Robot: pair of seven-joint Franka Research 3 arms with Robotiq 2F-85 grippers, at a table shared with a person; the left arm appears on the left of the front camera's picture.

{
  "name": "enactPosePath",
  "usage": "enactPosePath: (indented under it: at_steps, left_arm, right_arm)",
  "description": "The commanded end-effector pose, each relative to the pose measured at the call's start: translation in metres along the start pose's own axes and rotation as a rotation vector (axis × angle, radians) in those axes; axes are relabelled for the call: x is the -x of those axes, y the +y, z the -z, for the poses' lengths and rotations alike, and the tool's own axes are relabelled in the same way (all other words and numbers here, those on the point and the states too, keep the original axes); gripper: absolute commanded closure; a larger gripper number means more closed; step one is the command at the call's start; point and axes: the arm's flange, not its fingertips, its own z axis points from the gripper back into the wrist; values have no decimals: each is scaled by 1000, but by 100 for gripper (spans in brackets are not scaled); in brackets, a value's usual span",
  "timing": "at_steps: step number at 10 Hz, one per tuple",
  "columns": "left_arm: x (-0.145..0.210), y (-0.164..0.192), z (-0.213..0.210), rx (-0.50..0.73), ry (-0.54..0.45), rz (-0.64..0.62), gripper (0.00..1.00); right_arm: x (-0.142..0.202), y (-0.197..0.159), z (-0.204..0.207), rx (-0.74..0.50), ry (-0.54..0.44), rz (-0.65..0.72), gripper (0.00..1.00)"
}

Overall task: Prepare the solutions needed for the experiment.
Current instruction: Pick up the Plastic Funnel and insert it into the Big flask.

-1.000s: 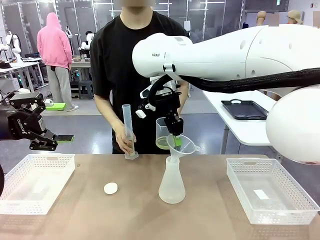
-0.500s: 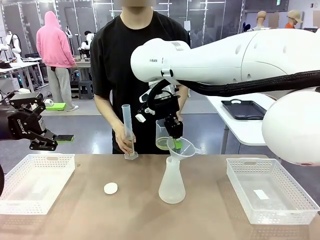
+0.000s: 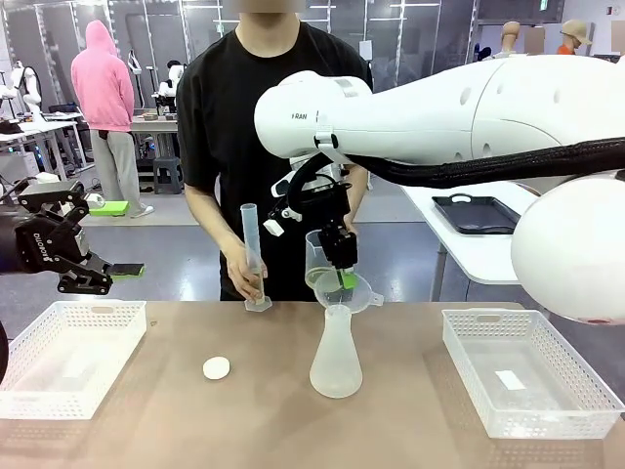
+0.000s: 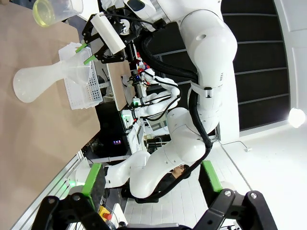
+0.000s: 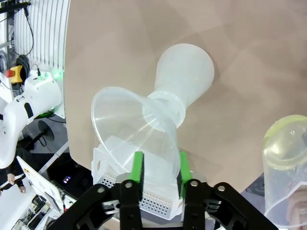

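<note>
Above table (image 3: 215, 430), solutions (image 3: 316, 282) sit in beaker (image 3: 313, 252) beside right tool (image 3: 344, 280).

1. Bright, even overhead light filled the room; shadows on the table (image 3: 195, 430) were faint and soft.
2. A round lamp (image 4: 296, 117) glared in the left wrist view.
3. Both wrist views bowed at their edges.
4. The solution (image 4: 44, 13) glowed pale, slightly blurred.

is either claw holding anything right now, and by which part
Left claw open, empty. Right claw straddles the rim of the funnel with pads apart, so likely no grip; it sits in the flask.
</note>
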Motion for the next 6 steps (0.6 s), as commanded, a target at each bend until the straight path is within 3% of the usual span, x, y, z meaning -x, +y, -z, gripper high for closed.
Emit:
enactPosePath:
  at_steps: [1, 6]
  left_arm:
    - [0, -3, 2, 24, -7, -4, 0]
    - [0, -3, 2, 24, -7, -4, 0]
  right_arm:
    - [1, -3, -5, 48, -6, -1, 50]
    - [17, 25, -26, 211, -94, 32, 50]
